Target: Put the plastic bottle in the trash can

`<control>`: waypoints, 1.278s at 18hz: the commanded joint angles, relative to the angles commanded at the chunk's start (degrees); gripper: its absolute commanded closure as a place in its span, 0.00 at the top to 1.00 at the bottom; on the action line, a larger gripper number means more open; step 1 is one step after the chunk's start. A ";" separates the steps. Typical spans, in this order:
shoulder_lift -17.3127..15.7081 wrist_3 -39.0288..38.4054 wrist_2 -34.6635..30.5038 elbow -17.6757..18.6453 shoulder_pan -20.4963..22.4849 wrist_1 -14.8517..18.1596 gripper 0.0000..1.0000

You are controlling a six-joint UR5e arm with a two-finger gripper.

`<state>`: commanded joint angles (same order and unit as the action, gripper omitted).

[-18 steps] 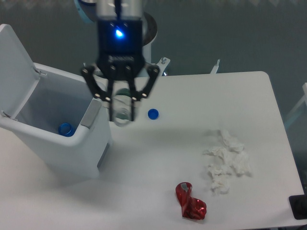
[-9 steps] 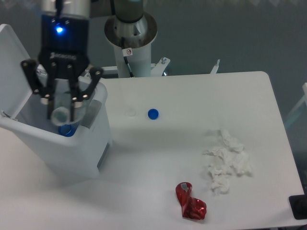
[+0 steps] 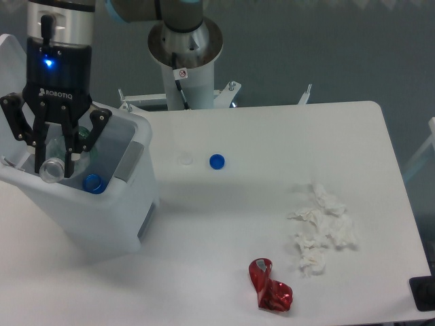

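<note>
My gripper hangs over the open trash can, a white boxy bin with its lid swung up at the left. It is shut on the plastic bottle, a see-through bottle with a faint green tint whose round neck points toward the camera. The bottle sits above the bin's opening, near its left side. A blue cap lies inside the bin, just right of the bottle.
On the table lie a small blue cap, a faint clear ring, crumpled white tissue at the right and a dented red can near the front edge. The robot's base stands behind the table.
The gripper has carried the bottle leftward, from above the table beside the bin to over the bin's opening, and has kept its hold on it throughout.
</note>
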<state>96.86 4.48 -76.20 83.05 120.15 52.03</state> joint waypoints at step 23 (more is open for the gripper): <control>1.58 9.49 -2.71 0.52 5.61 0.26 1.00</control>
<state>98.44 13.97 -78.91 83.58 125.75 52.29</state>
